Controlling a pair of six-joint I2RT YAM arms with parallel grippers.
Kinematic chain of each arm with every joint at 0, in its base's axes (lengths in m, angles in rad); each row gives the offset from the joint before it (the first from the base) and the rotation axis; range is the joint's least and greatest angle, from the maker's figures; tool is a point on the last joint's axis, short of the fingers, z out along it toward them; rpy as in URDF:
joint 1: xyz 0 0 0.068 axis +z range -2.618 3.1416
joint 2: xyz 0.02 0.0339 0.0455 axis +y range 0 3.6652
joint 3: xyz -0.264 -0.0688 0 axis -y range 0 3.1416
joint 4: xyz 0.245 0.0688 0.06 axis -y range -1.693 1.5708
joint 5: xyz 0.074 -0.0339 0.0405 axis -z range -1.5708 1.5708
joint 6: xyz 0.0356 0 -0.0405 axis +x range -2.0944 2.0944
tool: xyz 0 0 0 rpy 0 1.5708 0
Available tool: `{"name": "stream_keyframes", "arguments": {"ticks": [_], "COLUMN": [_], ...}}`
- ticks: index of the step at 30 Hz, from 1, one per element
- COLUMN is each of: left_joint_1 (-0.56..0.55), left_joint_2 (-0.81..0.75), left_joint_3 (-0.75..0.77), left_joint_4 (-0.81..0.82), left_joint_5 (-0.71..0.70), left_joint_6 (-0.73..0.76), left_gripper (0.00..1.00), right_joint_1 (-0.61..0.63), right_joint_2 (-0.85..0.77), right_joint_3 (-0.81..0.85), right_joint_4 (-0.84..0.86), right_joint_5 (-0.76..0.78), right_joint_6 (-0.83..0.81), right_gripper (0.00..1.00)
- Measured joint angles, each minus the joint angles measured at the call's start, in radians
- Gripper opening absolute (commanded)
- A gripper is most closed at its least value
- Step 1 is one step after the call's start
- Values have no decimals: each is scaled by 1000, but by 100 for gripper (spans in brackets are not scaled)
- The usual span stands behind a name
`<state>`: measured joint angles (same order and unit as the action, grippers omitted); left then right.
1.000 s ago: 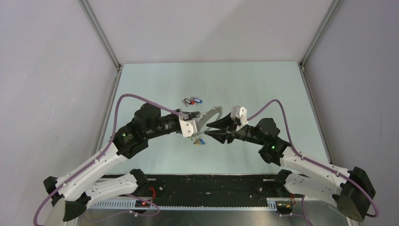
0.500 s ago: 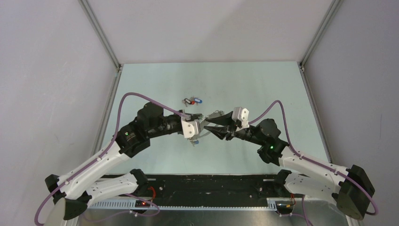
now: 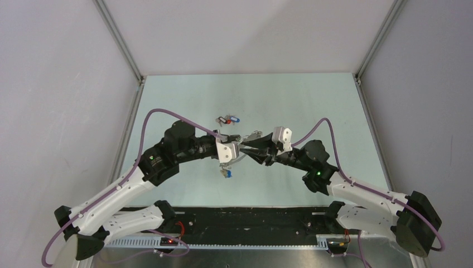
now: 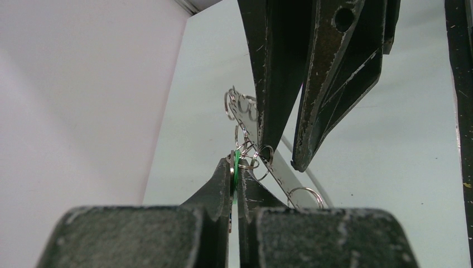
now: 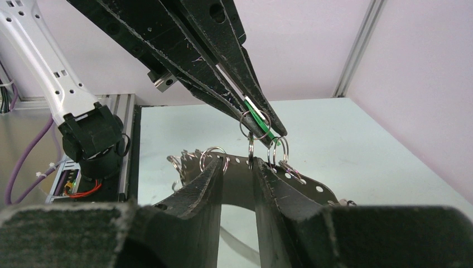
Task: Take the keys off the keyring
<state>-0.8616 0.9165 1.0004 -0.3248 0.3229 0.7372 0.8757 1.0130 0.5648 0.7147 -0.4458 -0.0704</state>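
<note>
Near side first: a small bunch with a blue head (image 3: 226,172) sits just below the left gripper (image 4: 234,160); can't tell if it hangs or lies on the table (image 3: 312,111). Mid-table, both arms meet at the keyring (image 5: 312,192), which is held up off the surface. The left gripper is clamped tight on a green-headed key (image 4: 236,184), and that key's split ring (image 5: 249,124) looks still threaded through the perforated band. The right gripper (image 5: 237,166) has its jaws part-way apart, astride the band, with no visible pinch on it. Several more small rings fringe the band, so I'd say there's plenty left to strip. Farther back, a pile of loose keys (image 3: 227,119) with blue, red and black heads lies well clear of the hoop; those read as done. My call is partly through, with the green key as the current extraction, not yet free.
</note>
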Motion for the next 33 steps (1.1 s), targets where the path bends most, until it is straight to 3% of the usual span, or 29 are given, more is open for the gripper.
{"name": "stream_keyframes", "arguments": {"ticks": [11,26,33], "left_joint_1": [-2,-4,-7], "left_joint_2": [0,0,0], "left_joint_3": [0,0,0], "left_joint_4": [-2,-3,-8], "left_joint_5": [13,13,13], "left_joint_6": [14,32,31], "left_gripper": [0,0,0], "right_joint_1": [0,0,0], "right_joint_2": [20,25,21], "right_joint_3": [0,0,0], "right_joint_4": [35,50,60], "right_joint_5": [13,38,53], "right_joint_6": [26,82,97], "right_gripper": [21,23,29]}}
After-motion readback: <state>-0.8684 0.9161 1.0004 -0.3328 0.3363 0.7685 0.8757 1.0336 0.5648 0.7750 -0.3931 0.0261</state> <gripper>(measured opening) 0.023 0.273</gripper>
